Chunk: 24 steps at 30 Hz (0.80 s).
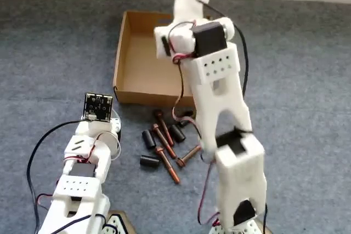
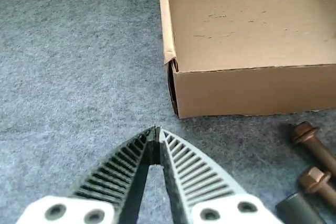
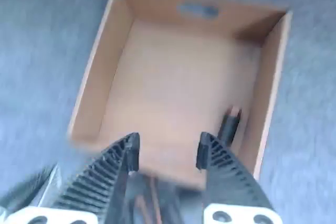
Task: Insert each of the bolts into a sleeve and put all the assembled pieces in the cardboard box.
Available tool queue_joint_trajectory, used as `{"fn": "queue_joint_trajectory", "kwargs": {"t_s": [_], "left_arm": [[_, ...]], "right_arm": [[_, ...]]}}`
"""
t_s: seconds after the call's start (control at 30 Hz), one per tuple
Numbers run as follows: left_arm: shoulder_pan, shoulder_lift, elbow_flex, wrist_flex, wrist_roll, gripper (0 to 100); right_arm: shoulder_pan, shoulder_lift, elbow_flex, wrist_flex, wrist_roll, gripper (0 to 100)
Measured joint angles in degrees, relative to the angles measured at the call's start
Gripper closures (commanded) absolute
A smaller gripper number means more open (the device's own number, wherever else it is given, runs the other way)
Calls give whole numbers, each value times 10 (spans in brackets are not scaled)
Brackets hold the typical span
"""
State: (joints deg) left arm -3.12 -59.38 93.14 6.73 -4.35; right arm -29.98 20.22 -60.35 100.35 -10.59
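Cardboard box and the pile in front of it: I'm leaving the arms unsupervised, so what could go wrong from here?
1. The bolts and sleeves lie bunched, some touching, so a grasp may catch two or scatter neighbours.
2. The pile sits close to the front wall of the cardboard box; a descending gripper might bump it.
3. A cable from the right arm hangs above the pile and could snag.
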Motion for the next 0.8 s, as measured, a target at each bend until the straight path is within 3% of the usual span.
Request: {"fn": "queue_joint_trajectory", "kwargs": {"t_s": [0.23,0.43,0.63,0.8], "left_arm": [[0,0,0,0,0,980],[0,0,0,0,0,980],[0,0,0,0,0,980],[0,0,0,0,0,980]], "right_arm": [[-21,-279,361,-47,61,829],[-23,-460,721,-216,101,829],[-23,-525,1023,-426,105,829],[-23,-491,1098,-519,123,829]]}}
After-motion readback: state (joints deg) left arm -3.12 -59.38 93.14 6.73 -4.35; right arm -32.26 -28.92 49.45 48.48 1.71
